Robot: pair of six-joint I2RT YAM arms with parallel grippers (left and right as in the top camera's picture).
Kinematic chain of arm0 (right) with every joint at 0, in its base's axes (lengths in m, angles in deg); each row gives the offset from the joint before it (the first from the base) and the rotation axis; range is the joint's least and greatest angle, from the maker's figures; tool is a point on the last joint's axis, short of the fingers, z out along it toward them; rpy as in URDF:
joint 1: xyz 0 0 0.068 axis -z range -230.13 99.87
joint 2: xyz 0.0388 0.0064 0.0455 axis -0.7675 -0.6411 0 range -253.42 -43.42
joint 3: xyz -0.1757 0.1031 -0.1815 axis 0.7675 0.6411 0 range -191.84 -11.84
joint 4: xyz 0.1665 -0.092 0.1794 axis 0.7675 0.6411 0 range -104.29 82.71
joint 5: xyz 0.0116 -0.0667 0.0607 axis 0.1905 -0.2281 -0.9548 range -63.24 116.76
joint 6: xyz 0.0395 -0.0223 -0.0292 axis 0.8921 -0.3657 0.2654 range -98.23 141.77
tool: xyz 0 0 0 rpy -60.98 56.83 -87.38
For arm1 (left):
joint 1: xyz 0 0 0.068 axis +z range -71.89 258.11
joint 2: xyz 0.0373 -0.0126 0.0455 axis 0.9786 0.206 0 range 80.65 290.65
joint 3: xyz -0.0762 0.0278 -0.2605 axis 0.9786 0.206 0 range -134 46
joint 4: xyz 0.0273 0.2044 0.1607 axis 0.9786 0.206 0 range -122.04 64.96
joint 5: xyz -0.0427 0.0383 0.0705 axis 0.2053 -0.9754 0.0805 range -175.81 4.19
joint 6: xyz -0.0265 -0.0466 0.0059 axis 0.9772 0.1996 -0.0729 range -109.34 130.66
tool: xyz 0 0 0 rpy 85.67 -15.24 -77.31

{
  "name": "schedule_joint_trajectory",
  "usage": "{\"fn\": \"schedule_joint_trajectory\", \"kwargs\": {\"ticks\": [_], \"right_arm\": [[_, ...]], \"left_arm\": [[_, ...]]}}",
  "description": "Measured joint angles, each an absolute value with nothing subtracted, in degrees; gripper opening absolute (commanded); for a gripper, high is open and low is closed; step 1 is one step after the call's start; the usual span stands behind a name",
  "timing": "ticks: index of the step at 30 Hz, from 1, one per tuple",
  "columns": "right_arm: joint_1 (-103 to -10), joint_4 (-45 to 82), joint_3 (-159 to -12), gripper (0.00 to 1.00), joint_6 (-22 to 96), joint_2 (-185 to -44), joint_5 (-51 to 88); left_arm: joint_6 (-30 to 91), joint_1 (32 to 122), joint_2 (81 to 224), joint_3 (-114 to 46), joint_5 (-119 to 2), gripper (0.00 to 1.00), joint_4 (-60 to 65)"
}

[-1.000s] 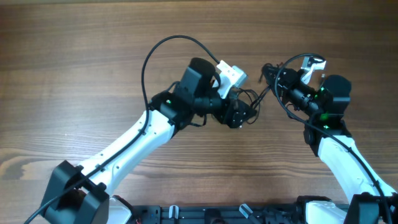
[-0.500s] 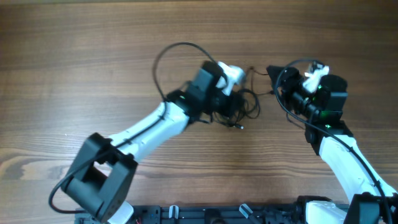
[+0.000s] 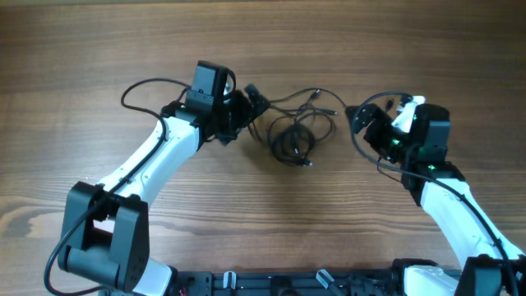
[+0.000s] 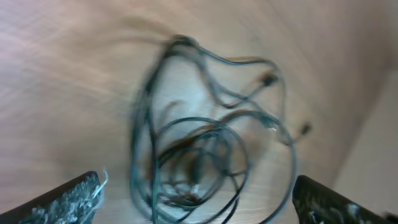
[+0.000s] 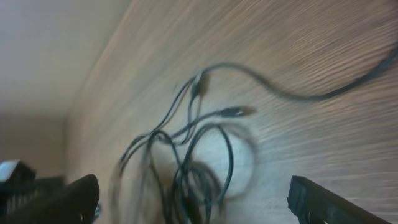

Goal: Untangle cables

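One wooden table (image 3: 99, 49) carries one tangle of thin black cables (image 3: 293, 136), lying between two grippers; the number of cords cannot be told. Its coil sits nearer the left gripper (image 3: 250, 99), and its long axis runs left to right, with three plug ends (image 3: 317, 94) trailing toward the right gripper (image 3: 360, 122). Both pairs of fingers (image 4: 68, 198) are spread wide, gripping nothing, with the tangle ahead of them.

Wooden table (image 3: 99, 49), tangled black cables (image 3: 294, 131)
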State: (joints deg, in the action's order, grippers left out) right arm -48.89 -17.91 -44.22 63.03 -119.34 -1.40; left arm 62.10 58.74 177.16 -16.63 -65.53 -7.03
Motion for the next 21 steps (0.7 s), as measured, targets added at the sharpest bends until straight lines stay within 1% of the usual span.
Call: {"fn": "schedule_joint_trajectory", "kwargs": {"ticks": [3, 6, 10, 11, 14, 15, 16, 17, 18, 19, 21], "right_arm": [[-51.2, -17.8, -44.2, 0.99, 63.7, -119.3, -3.7], [-55.9, -18.0, -44.2, 1.00, 67.6, -119.3, -4.7], [-63.3, -19.5, -44.2, 0.98, 72.1, -122.4, 0.8], [-64.1, -20.8, -44.2, 0.97, 72.5, -123.7, 2.4], [-64.9, -28.3, -44.2, 0.88, 73.4, -129.0, 6.8], [-64.9, -31.2, -44.1, 0.80, 73.9, -130.8, 7.0], [-64.9, -33.8, -44.2, 0.64, 74.4, -132.7, 6.9], [-64.9, -36.2, -44.2, 0.41, 74.8, -134.7, 6.1], [-64.9, -38.5, -44.2, 0.25, 75.0, -136.7, 5.0], [-64.9, -40.4, -44.2, 0.16, 75.2, -138.1, 4.0], [-64.9, -44.8, -44.2, 0.07, 75.9, -141.2, 0.9]], "left_arm": [[63.2, 58.7, 177.2, -16.6, -68.4, 1.00, -2.4], [63.7, 58.7, 177.2, -16.6, -70.1, 1.00, -1.6], [63.8, 58.7, 177.2, -16.6, -71.0, 1.00, -2.5], [63.8, 58.7, 177.2, -16.6, -71.0, 1.00, -2.7], [64.0, 58.7, 177.2, -16.6, -71.0, 1.00, -2.7], [64.0, 58.5, 177.2, -16.6, -71.1, 1.00, -2.8], [64.0, 58.3, 177.2, -16.6, -71.2, 1.00, -2.7], [64.0, 58.1, 177.2, -16.6, -71.2, 1.00, -2.9], [64.0, 57.9, 177.2, -16.6, -71.2, 1.00, -2.7], [64.0, 57.6, 177.2, -16.6, -71.3, 1.00, -2.9], [64.0, 57.1, 177.2, -16.6, -71.4, 1.00, -2.9]]}}
